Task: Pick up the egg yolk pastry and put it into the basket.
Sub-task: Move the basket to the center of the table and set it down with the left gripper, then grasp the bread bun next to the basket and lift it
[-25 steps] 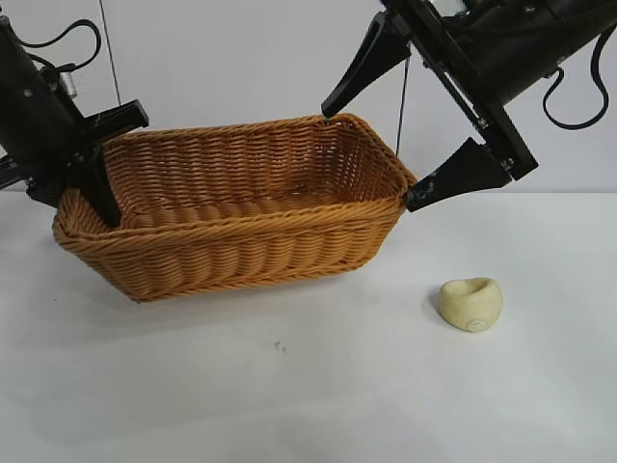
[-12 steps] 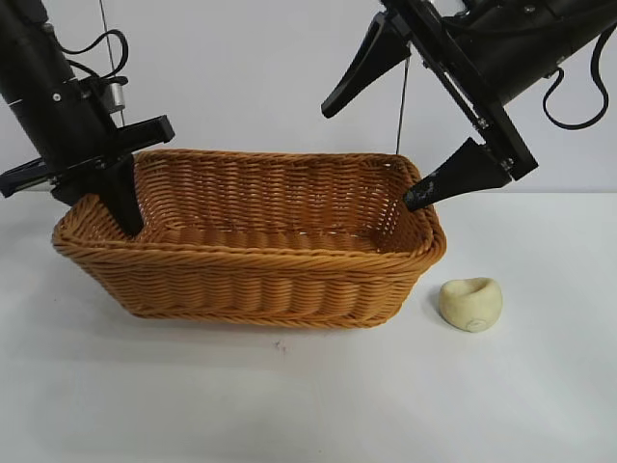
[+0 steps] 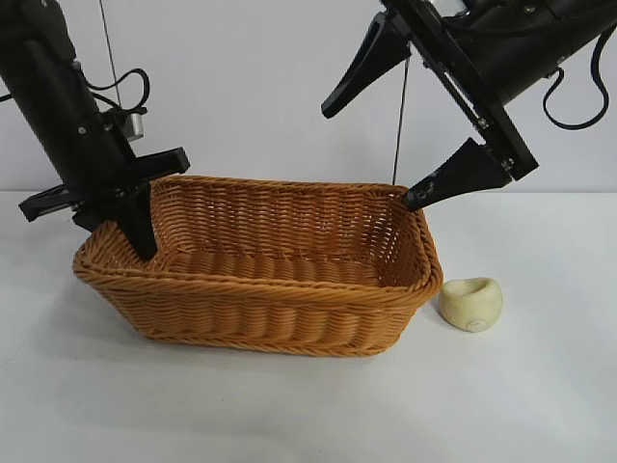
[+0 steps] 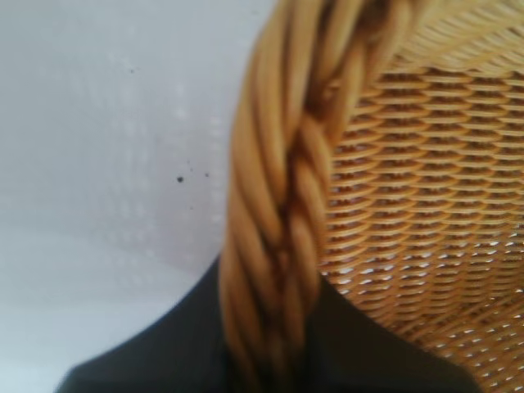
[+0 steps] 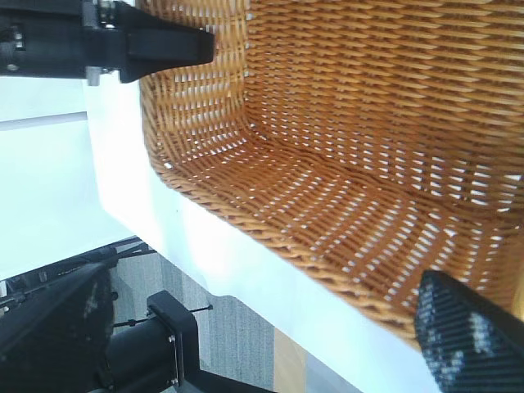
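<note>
The egg yolk pastry [image 3: 471,303], a small pale cream lump with a dented top, lies on the white table just right of the basket [image 3: 260,309]. The large orange-brown wicker basket stands on the table. My left gripper [image 3: 135,227] is shut on the braided rim [image 4: 286,205] at the basket's left end, one black finger [image 4: 164,360] outside and one inside. My right gripper [image 3: 368,159] hangs wide open above the basket's right end, holding nothing. Its lower fingertip [image 3: 415,201] is close to the right rim. The right wrist view looks into the bare basket bottom [image 5: 368,123].
The white tabletop [image 3: 289,415] spreads in front of the basket and around the pastry. A pale wall stands behind. In the right wrist view the table's edge and dark stand parts [image 5: 164,344] show beyond the basket.
The left gripper has pulled the basket's left end rightward and turned it, so its right end now sits next to the pastry. The right arm and the pastry have not moved.
</note>
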`<state>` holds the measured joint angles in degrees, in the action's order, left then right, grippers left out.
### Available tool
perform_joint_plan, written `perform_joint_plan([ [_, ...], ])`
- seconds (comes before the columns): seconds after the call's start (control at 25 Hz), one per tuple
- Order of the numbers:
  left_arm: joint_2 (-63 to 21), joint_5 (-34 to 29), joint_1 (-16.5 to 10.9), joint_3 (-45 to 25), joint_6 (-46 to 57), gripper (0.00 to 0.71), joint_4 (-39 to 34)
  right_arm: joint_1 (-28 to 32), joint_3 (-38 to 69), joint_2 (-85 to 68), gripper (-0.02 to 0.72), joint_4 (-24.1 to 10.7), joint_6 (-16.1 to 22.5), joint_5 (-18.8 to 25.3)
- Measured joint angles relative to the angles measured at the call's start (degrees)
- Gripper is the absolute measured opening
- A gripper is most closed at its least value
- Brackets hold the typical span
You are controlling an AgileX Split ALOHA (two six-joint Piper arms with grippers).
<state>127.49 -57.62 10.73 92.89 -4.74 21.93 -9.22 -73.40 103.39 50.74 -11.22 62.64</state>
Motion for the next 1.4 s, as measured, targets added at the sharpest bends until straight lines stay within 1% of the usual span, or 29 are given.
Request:
perform_joint_plan([
  [0.36, 0.32, 0.10, 0.00, 0.00, 0.65, 0.109, 0.24, 0.00, 0.00, 0.00, 0.694, 0.00, 0.00, 0.13],
  [0.44, 0.32, 0.10, 0.00, 0.00, 1.05, 0.131, 0.29, 0.00, 0.00, 0.00, 0.694, 0.00, 0.00, 0.13],
  [0.48, 0.32, 0.10, 0.00, 0.00, 1.22, 0.163, 0.53, 0.00, 0.00, 0.00, 0.694, 0.00, 0.00, 0.13],
  [0.52, 0.32, 0.10, 0.00, 0.00, 1.26, 0.213, 0.68, 0.00, 0.00, 0.00, 0.694, 0.00, 0.00, 0.13],
  [0.6, 0.32, -0.14, 0.00, 0.00, 1.39, 0.342, 1.08, 0.00, 0.00, 0.00, 0.694, 0.00, 0.00, 0.13],
  [0.68, 0.32, -0.33, 0.00, 0.00, 1.44, 0.486, 1.21, 0.00, 0.00, 0.00, 0.694, 0.00, 0.00, 0.13],
  [0.76, 0.32, -0.81, 0.00, 0.00, 1.44, 0.567, 1.26, 0.00, 0.00, 0.00, 0.694, 0.00, 0.00, 0.13],
  [0.8, 0.32, -1.22, 0.00, 0.00, 1.44, 0.589, 1.26, 0.00, 0.00, 0.00, 0.694, 0.00, 0.00, 0.13],
  [0.88, 0.27, -2.07, 0.00, 0.00, 1.46, 0.611, 1.26, 0.00, 0.00, 0.00, 0.694, 0.00, 0.00, 0.13],
  [1.0, -0.96, -2.27, 0.00, 0.00, 1.46, 0.623, 1.26, 0.00, 0.00, 0.00, 0.694, 0.00, 0.00, 0.13],
  [1.2, -7.34, -2.61, 0.00, 0.00, 0.71, 0.627, 1.14, 0.00, -0.04, 0.00, 0.694, 0.00, 0.00, 0.13],
  [1.32, -10.50, -3.17, -0.52, 0.00, 0.61, 0.626, -0.56, 0.00, -0.04, 0.00, 0.694, 0.00, 0.00, 0.13],
  [1.4, -11.72, -3.41, -1.50, 0.07, 0.85, 0.626, -3.73, 0.00, -0.04, 0.00, 0.694, 0.00, 0.00, 0.13],
])
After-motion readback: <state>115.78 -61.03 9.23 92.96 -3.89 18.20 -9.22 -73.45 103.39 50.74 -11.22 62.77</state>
